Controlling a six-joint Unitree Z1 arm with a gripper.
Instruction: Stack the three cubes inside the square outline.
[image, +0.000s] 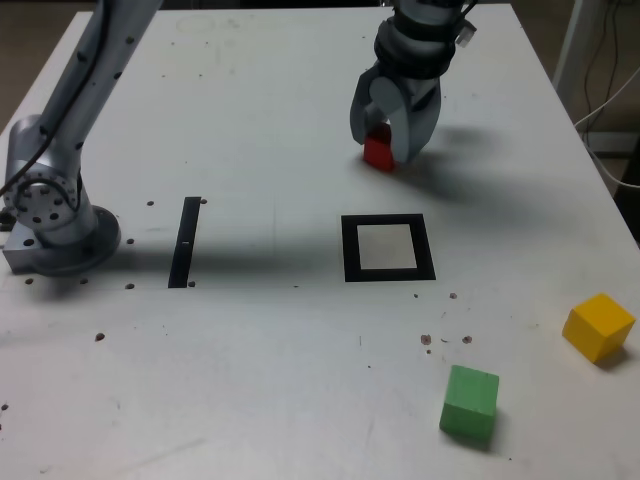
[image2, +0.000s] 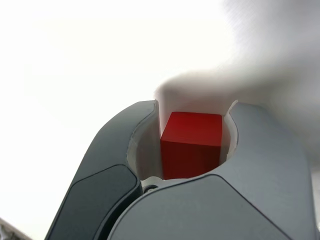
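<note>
No readable text, label, brand, number or sign in either view

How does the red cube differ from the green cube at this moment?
The red cube sits clamped in the gripper, beyond the square outline in the exterior view; the green cube lies free on the near side. Red is half hidden by the gripper, green fully visible. Both look like similar-sized matte blocks outside the outline.
</note>
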